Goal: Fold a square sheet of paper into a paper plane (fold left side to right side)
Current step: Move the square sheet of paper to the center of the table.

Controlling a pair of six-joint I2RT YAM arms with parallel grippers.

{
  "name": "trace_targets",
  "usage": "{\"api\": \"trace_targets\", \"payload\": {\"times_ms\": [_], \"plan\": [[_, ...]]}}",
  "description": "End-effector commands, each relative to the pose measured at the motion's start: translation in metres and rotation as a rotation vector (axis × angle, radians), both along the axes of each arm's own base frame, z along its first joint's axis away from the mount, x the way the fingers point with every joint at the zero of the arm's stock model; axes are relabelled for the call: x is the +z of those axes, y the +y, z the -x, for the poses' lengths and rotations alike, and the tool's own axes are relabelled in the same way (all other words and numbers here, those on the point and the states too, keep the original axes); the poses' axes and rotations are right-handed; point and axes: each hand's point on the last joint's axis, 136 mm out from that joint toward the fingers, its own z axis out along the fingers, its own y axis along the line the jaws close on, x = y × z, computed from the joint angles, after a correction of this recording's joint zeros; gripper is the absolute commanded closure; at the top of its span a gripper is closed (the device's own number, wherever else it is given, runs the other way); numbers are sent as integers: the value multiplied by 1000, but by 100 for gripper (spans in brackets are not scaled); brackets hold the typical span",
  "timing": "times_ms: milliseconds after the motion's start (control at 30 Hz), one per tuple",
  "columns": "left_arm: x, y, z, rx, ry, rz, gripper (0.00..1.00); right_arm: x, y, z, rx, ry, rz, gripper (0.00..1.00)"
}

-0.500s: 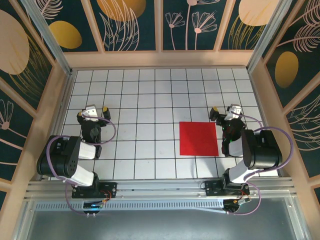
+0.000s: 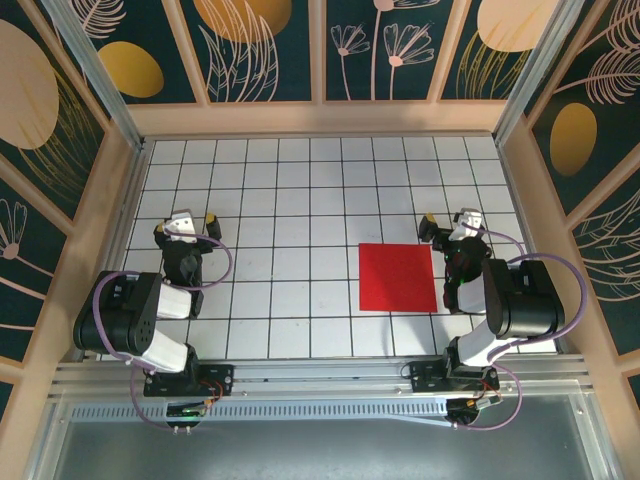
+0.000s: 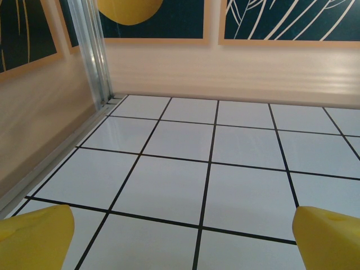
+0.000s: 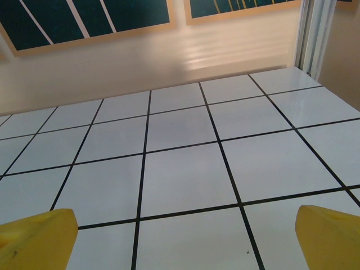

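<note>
No change: the thin bright red square sheet of paper (image 2: 398, 277) lies unfolded at 8 o'clock from the right pincer (image 2: 450, 222). It and the left pincer (image 2: 186, 223) are spread wide, empty. Fold 1 isn't begun.

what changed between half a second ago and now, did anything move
Nothing visibly changed. The flat square sheet of bright red paper lies in the same spot on the white gridded table, unfolded. The left gripper and right gripper stay where they were, both open and holding nothing.
</note>
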Motion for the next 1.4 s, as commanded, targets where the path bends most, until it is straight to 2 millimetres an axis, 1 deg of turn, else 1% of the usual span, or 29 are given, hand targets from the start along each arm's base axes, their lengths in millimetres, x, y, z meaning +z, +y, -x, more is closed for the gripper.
{"api": "trace_targets", "payload": {"times_ms": [0, 367, 500, 567, 633, 700, 800, 867, 933, 1000, 1033, 1100, 1133, 1200, 1300, 1367], "plan": [[10, 0, -4, -8, -42, 24, 1, 10, -1, -6, 5, -31, 15, 1], [11, 0, -4, -7, -43, 25, 1, 10, -1, -6, 14, -34, 8, 1], [11, 0, -4, -7, -43, 24, 1, 15, -13, -13, -53, 4, -16, 1], [10, 0, -4, -8, -42, 26, 1, 22, -19, -22, -70, 48, -33, 1], [11, 4, -5, 19, -42, 34, 1, 36, -20, -29, -72, 61, -36, 1], [16, 8, -3, 42, -53, 37, 1, 55, -19, -32, -67, 52, -55, 1], [31, 7, -13, 39, -1, 32, 1, 80, -18, -36, -67, 67, -102, 1], [57, 3, -16, 17, -18, 34, 1, 94, -15, -37, -60, 89, -144, 1], [83, 0, -13, 1, -64, 59, 1, 104, -10, -35, -42, 112, -186, 1], [101, 0, -10, 4, -66, 119, 1, 109, -5, -29, -27, 144, -236, 1], [109, 0, -8, 9, -64, 164, 1, 108, -2, -25, -19, 170, -264, 1], [116, -1, -4, 13, -37, 258, 1, 102, 5, -16, -1, 229, -313, 1], [119, -5, -1, 1, -28, 307, 1, 95, 8, -11, 0, 272, -346, 1], [117, -15, 4, -44, 8, 400, 1, 81, 17, 0, 26, 350, -400, 1], [103, -31, 11, -93, 95, 538, 1, 55, 38, 15, 91, 490, -491, 3], [85, -42, 16, -113, 170, 648, 1, 38, 56, 23, 150, 585, -538, 4]]}}
